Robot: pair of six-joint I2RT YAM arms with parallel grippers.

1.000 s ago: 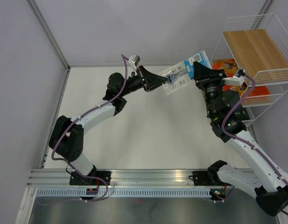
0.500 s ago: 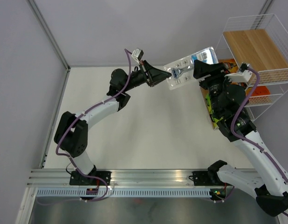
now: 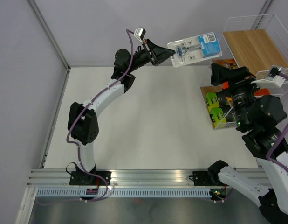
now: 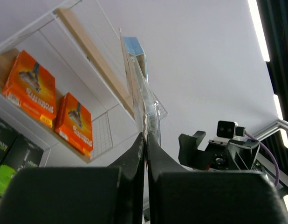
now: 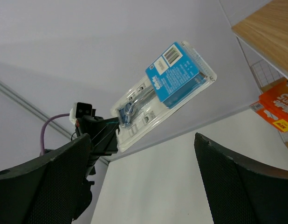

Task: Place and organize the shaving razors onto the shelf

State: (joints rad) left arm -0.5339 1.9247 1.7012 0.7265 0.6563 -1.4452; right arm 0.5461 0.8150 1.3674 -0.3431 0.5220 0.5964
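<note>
Left gripper: pinched shut on the edge of the clear blister razor pack, held high just left of the shelf's top tier.
Right gripper: spread wide, empty, in front of the shelf.
Shelved: orange packs on the middle tier, black-and-lime packs on the lowest.
Next: probably lift the pack over the top tier's wire rim, level it, then set it down before releasing.

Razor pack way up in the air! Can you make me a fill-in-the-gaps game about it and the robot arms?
1. The left end effector pinches a clear razor pack that has a ____ card inside.
2. The right end effector is ____ and holds nothing.
3. The two packs side by side under the top wooden board of the shelf are bright ____.

Missing words: blue, open, orange.
</note>
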